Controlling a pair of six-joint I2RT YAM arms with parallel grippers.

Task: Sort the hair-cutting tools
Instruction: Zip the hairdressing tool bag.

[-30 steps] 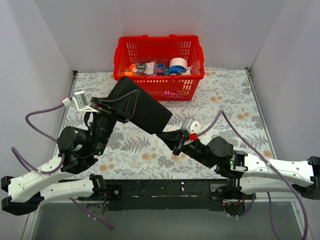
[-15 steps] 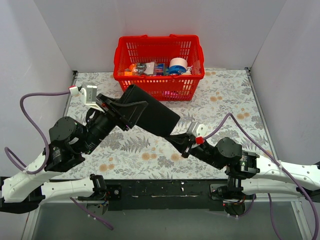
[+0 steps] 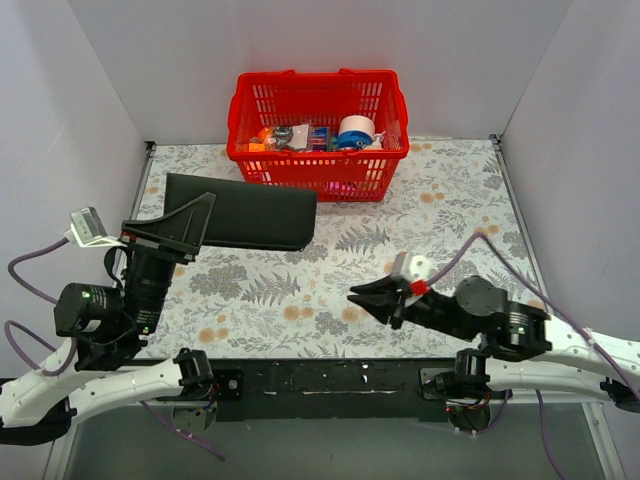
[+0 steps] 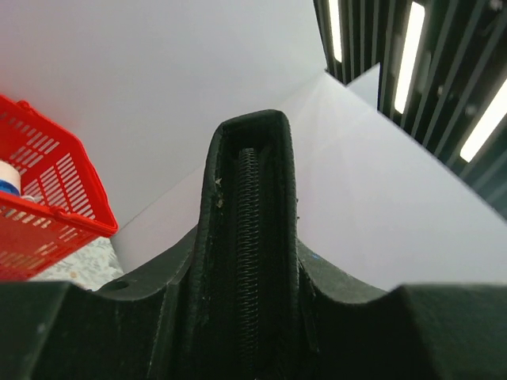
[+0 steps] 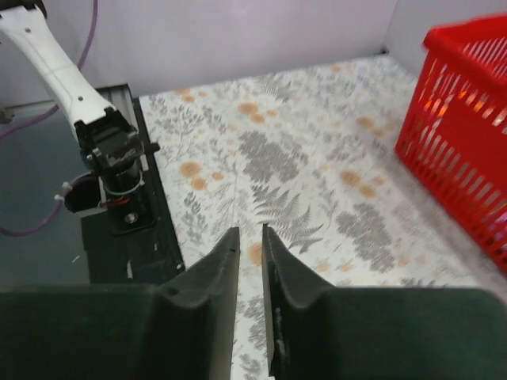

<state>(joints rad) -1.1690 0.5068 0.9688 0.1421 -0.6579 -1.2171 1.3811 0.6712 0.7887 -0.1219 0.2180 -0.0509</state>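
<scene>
Left tool (image 3: 190, 220): clenched on the black pouch (image 3: 250, 210), gripping it at its left end, over the left part of the counter (image 3: 440, 230).
Black pouch: long side runs left to right. Its right end lies close to the middle of the near side of the red basket (image 3: 300, 170) (I cannot tell whether they touch).
Left wrist view: the pouch's edge stands straight up between my fingers (image 4: 79, 332), its zipper running along the middle, with the white wall and ceiling lights behind it.
Right tool (image 3: 366, 299): released, with nothing between its fingers, which stand a narrow gap apart. It hangs over the near middle of the counter, pointing left, well apart from the pouch.
Right wrist view: the fern-patterned counter shows beyond my fingertips, with my left arm at the upper left and the basket at the right edge.
Red basket: against the far wall, centred. It holds a white roll (image 3: 355, 128) and some small mixed items, too small to name.
Hair-cutting tools: I cannot tell where they are from any of these views.
</scene>
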